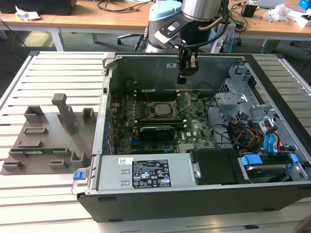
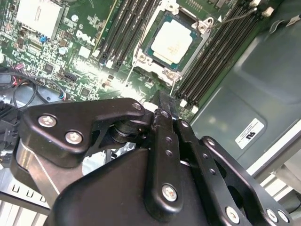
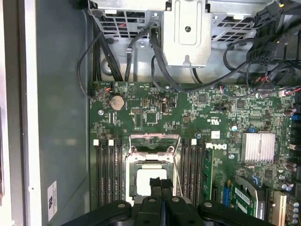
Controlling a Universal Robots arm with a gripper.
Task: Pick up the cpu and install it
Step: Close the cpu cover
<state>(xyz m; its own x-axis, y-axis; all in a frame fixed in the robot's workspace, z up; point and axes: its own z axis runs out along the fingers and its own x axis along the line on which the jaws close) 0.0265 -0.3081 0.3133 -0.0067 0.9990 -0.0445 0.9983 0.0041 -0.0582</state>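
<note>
The cpu (image 1: 159, 108) lies flat in the socket (image 1: 167, 115) near the middle of the board (image 1: 197, 127), closer to the board's far edge than to its near one. Dark memory slots (image 2: 123, 26) run along both sides of the socket. The green board lines the floor of an open case (image 1: 194, 206). A grey power unit (image 1: 146, 172) runs along the case's near edge, with drive bays and loose cables at its end on the exterior view's right. The case rests on a slatted metal table (image 1: 53, 68). A grey fixture (image 1: 43, 141) stands on the same table, near its edge on the exterior view's left. Wooden desks (image 1: 97, 19) cross the room behind.

The arm (image 1: 194, 9) reaches over the case's far wall and points its gripper (image 1: 181, 77) straight down into the case. The gripper hangs above the board just beside the socket and clear of the cpu. In both wrist views its black fingers (image 3: 155, 186) are pressed together with nothing between them.

In the second wrist view the cpu (image 2: 173, 40) shows a pale silvery top plate with a thin rim, seated square inside the socket's metal frame (image 2: 142, 57). In the first wrist view the fingertips cover part of the cpu (image 3: 145, 176).
</note>
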